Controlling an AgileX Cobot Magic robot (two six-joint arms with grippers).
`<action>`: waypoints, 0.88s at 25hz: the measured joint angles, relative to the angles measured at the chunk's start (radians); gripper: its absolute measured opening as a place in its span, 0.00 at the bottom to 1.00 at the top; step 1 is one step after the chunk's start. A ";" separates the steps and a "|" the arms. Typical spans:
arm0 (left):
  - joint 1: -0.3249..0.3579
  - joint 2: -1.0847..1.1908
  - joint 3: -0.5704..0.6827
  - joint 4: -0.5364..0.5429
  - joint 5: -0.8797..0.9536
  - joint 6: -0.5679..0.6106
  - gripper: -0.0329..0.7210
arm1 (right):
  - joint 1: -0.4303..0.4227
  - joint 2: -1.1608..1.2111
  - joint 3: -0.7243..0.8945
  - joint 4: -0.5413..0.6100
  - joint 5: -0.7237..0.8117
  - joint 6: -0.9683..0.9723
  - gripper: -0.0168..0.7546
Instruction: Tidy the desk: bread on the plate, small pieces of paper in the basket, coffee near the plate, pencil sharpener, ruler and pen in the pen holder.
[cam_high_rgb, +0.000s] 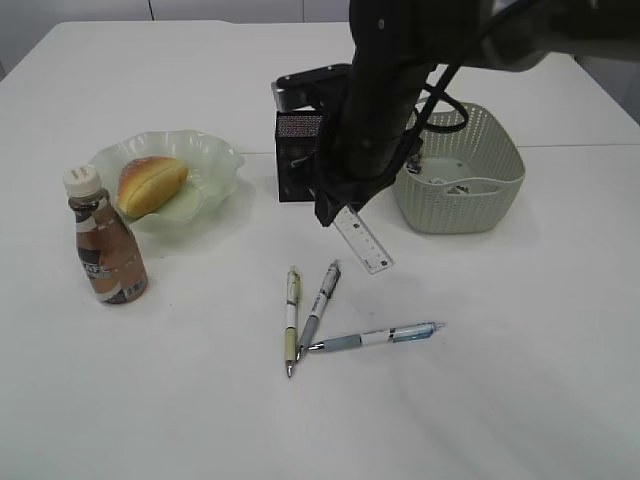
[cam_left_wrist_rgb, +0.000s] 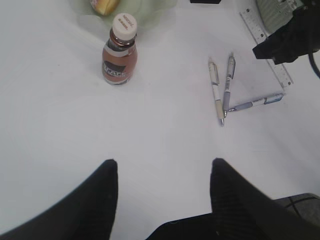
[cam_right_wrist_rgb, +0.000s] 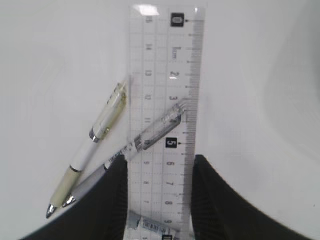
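The right claw (cam_high_rgb: 345, 205) is gripping the ruler (cam_high_rgb: 364, 240) near its middle, its jaws closed on the clear strip and holding it tilted above the desk (cam_high_rgb: 500, 380). Three pens (cam_high_rgb: 318, 305) are lying just below it, the pen holder (cam_high_rgb: 297, 158) and basket (cam_high_rgb: 460, 170) just behind. The left claw (cam_left_wrist_rgb: 164, 172) is hanging half open and empty, the coffee (cam_left_wrist_rgb: 120, 50) ahead of it.

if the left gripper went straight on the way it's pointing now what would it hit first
Probably bare table: the left gripper points down over empty white surface with its jaws open. The coffee and three pens lie farther ahead, though depth is hard to judge.
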 joint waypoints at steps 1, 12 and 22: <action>0.000 0.000 0.000 0.000 0.000 0.000 0.61 | 0.000 -0.030 0.024 0.000 -0.039 0.000 0.38; 0.000 0.000 0.000 0.000 0.000 0.000 0.61 | 0.000 -0.390 0.584 -0.053 -0.707 0.000 0.38; 0.000 0.000 0.000 -0.003 0.000 -0.002 0.61 | 0.000 -0.410 0.641 -0.111 -1.078 -0.002 0.38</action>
